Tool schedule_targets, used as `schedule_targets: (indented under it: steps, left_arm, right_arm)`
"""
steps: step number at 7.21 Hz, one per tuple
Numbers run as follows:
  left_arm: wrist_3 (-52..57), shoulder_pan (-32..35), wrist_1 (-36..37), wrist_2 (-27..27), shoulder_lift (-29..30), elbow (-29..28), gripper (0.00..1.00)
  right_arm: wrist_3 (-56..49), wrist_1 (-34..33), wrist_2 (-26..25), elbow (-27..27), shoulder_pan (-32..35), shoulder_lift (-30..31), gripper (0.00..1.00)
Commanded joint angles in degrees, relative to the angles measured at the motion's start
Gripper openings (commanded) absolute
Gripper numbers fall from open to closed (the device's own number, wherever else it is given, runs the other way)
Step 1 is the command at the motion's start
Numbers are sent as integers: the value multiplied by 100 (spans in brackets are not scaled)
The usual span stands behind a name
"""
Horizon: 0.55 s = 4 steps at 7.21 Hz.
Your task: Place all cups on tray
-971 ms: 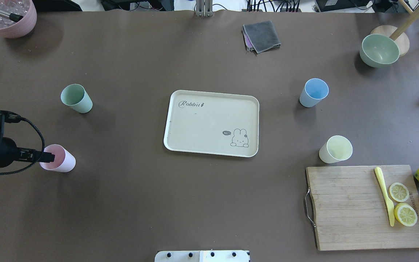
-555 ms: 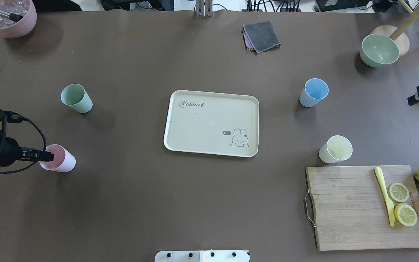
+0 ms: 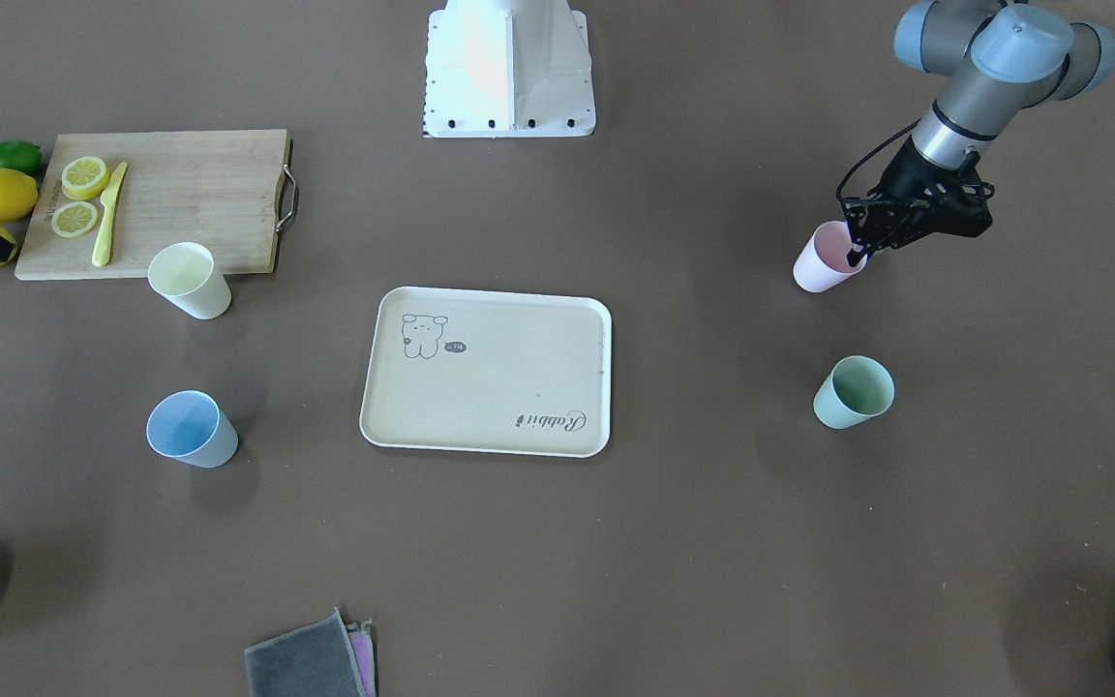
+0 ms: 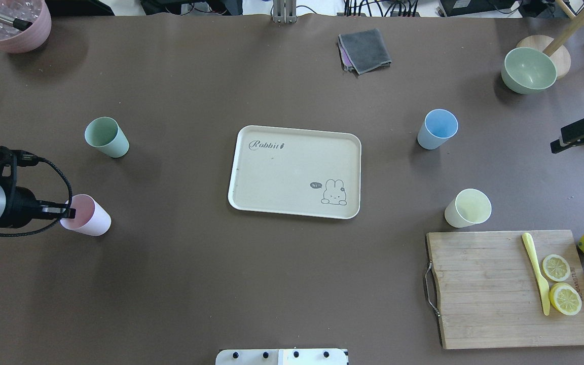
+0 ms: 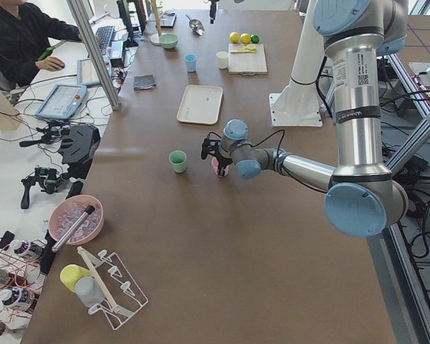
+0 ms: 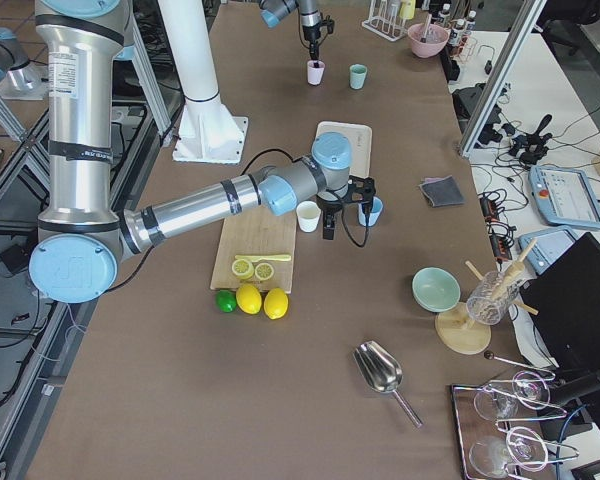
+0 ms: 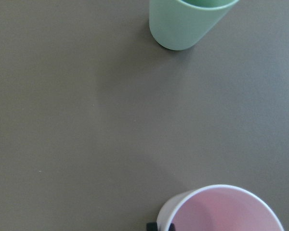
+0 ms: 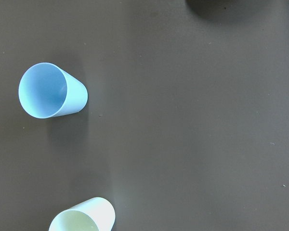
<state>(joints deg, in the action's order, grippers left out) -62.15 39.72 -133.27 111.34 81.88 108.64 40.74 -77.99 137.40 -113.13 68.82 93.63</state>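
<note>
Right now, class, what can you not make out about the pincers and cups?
Right pincer: cut off by the overhead view's right edge; open or shut unclear.
Left pincer at the pink cup: left wrist view's bottom edge crops it; front view shows it closed on the rim.
Yellow cup: cropped by right wrist view's bottom edge.
Mint cup: cropped by left wrist view's top edge.

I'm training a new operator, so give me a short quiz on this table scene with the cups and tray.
1. What is on the tray now?
2. True or false: the left gripper is at the pink cup's rim.
3. Fill in: the cup nearest the cutting board is the ___ one.
Key: 1 nothing; 2 true; 3 the yellow cup.
</note>
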Motion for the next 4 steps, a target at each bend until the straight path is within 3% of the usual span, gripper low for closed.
schedule_targets:
  steps: [1,3,4]
  left_arm:
    - [-565,44,413,308,483,201,0]
    - [-816,62,1833,213,1756,228,0]
    - [-816,53,2171,134,2110,193,0]
  right_arm:
    - [22,12,-185,2,-149,-3,100]
    - [1036,413,-737,2,-726,-108,100]
    - [1302,477,-984,2,-1060,-195,100]
